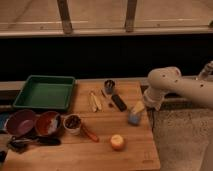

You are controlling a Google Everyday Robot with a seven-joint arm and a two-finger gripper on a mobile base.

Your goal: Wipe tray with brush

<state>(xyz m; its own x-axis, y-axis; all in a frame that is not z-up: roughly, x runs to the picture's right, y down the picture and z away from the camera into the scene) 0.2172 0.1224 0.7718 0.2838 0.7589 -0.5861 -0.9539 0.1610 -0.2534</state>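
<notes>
The green tray (45,93) lies at the table's back left. The brush (36,142), dark with a slim black handle, lies at the front left, just in front of the purple and red bowls. My gripper (141,106) is at the end of the white arm (165,84), over the table's right side. It hangs just above a yellow and blue block (134,116). It is far to the right of both the tray and the brush.
A purple bowl (20,121), a red bowl (47,123) and a small cup (73,123) stand in front of the tray. An orange-red-handled tool (90,134), a fruit (117,142), a black bar (118,102), pale sticks (95,101) and a dark cup (109,86) are mid-table.
</notes>
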